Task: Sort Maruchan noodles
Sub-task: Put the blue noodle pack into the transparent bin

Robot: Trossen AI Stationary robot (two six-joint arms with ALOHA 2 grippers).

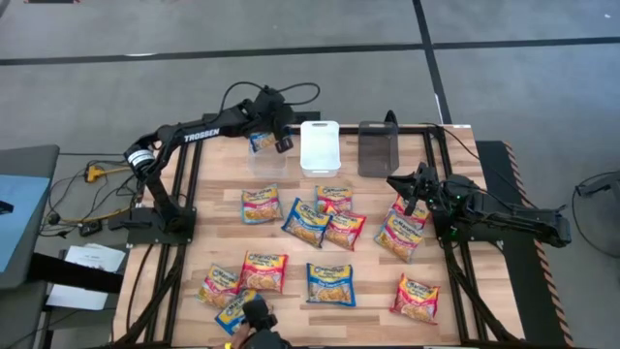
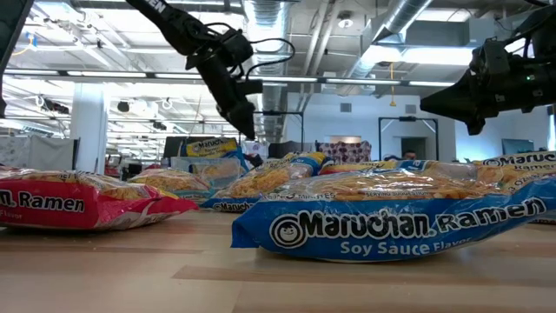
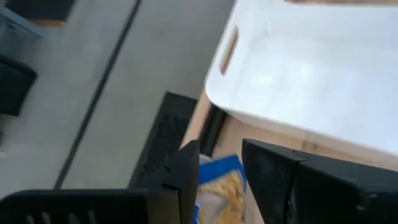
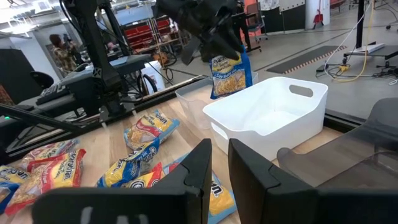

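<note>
Several Maruchan packets lie flat across the table: blue-and-yellow ones, red-and-yellow ones. My left gripper is at the far edge, shut on a blue-and-yellow packet above the clear bin. The right wrist view shows that packet hanging under the left gripper. My right gripper hovers over the packets at the right. Its fingers are a narrow gap apart with nothing between them. My left gripper pinches the blue-and-yellow packet between its two fingers, at the packet's upper edge. The fingers come at it from above, slanting down. The packet hangs upright below them, lifted clear, over the clear bin.
The white bin and the dark bin stand in a row right of the clear bin at the far edge. A dark camera mount sits at the near edge. A person shows in the room beyond the table.
</note>
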